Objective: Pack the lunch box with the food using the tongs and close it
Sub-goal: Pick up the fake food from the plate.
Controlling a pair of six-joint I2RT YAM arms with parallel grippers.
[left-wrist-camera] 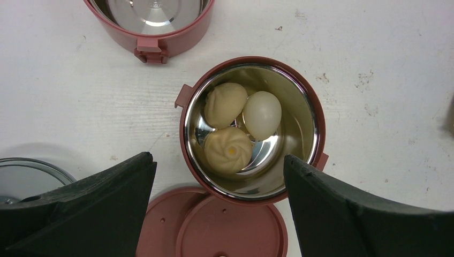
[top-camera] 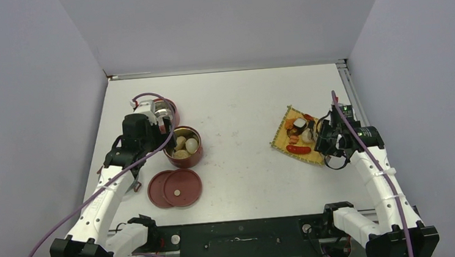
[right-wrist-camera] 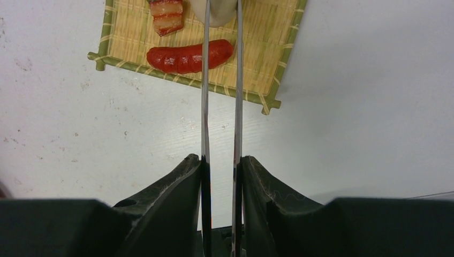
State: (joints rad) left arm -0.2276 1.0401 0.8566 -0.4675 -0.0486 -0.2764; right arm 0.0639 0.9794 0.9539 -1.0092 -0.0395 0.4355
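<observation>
1. White table [top-camera: 241, 103], grey walls [top-camera: 217, 25]. Left claw [left-wrist-camera: 218, 163] hung spread wide and empty over one lunch box bowl [left-wrist-camera: 317, 134] holding three pale balls [left-wrist-camera: 229, 151].
2. Second bowl [left-wrist-camera: 160, 33] sat just beyond it, bare steel where visible. Lids [left-wrist-camera: 214, 235] lay flat beside the filled bowl.
3. Right claw [right-wrist-camera: 220, 160] was clenched on the tongs [right-wrist-camera: 205, 107]. Tong arms crossed above a red sausage [right-wrist-camera: 184, 58] and straddled a cream piece [right-wrist-camera: 220, 13] on the yellow mat [right-wrist-camera: 267, 32].
4. Step: picking food off the mat. Next probably needs a firm pinch, a lift and a carry to the bowl. Closing not yet done.
</observation>
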